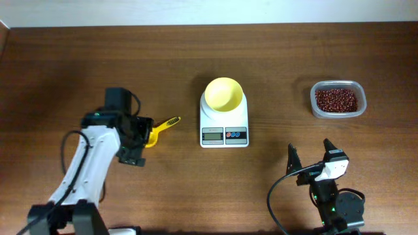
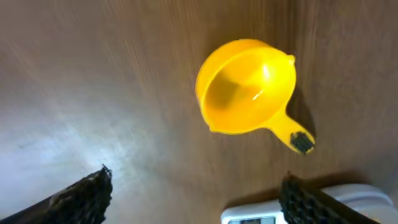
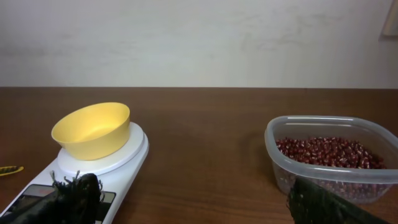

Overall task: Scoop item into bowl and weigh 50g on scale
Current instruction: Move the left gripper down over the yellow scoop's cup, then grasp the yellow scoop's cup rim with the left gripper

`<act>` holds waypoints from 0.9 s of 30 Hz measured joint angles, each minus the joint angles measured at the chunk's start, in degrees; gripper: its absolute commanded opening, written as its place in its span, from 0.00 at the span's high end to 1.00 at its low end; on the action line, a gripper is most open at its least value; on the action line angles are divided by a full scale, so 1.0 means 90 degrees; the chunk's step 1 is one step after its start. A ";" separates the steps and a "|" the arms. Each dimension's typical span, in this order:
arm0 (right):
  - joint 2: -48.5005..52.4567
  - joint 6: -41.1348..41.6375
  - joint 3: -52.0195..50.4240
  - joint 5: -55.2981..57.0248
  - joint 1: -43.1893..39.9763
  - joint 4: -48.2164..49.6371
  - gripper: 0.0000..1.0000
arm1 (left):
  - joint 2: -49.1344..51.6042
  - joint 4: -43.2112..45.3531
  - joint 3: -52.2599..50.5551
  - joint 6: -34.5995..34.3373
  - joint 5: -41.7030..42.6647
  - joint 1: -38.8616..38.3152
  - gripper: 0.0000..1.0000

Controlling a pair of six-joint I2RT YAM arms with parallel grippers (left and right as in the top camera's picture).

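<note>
Dark red-brown beans (image 1: 336,100) fill a clear plastic container (image 1: 316,104) at the right; they also show in the right wrist view (image 3: 326,151). The pale yellow bowl (image 1: 223,94) sits empty on the white scale (image 1: 224,129), also seen in the right wrist view, bowl (image 3: 93,129) on scale (image 3: 121,163). A small yellow scoop (image 1: 159,129) lies left of the scale; in the left wrist view the scoop (image 2: 247,87) is empty, bowl side up. My left gripper (image 1: 138,140) is open just above the scoop (image 2: 196,193). My right gripper (image 1: 311,155) is open and empty near the front edge (image 3: 199,205).
The brown wooden table (image 1: 65,72) ends at a pale wall along the back (image 3: 199,37). The scale's corner (image 2: 249,214) shows at the bottom of the left wrist view.
</note>
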 measured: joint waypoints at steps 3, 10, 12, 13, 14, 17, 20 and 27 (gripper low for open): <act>0.0002 -0.0005 0.0000 0.0000 0.0000 0.0000 0.01 | 0.0010 0.0882 -0.0644 -0.0585 0.0022 -0.0078 0.16; 0.0000 0.0000 0.0000 0.0000 0.0000 0.0000 0.01 | 0.0092 0.1569 -0.0923 -0.1008 -0.0401 -0.0078 0.34; 0.0000 -0.0002 0.0000 0.0000 0.0000 0.0000 0.01 | 0.0282 0.1685 -0.0923 -0.1037 -0.0444 -0.0078 0.36; 0.0000 0.0000 0.0000 0.0000 0.0000 0.0000 0.01 | 0.0491 0.1773 -0.0923 -0.1042 -0.0444 -0.0078 0.36; 0.0000 -0.0002 0.0000 0.0000 0.0000 0.0002 0.01 | 0.0644 0.1802 -0.0923 -0.1039 -0.0437 -0.0078 0.38; 0.0000 0.0000 0.0000 0.0000 0.0000 0.0000 0.01 | 0.0911 0.1909 -0.0923 -0.1044 -0.0435 -0.0078 0.44; 0.0000 -0.0002 0.0000 0.0000 0.0000 0.0000 0.01 | 0.0947 0.1909 -0.0923 -0.1042 -0.0435 -0.0078 0.54; 0.0000 -0.0002 0.0000 0.0000 0.0000 0.0002 0.01 | 0.0947 0.1906 -0.0923 -0.0967 -0.0432 -0.0078 0.90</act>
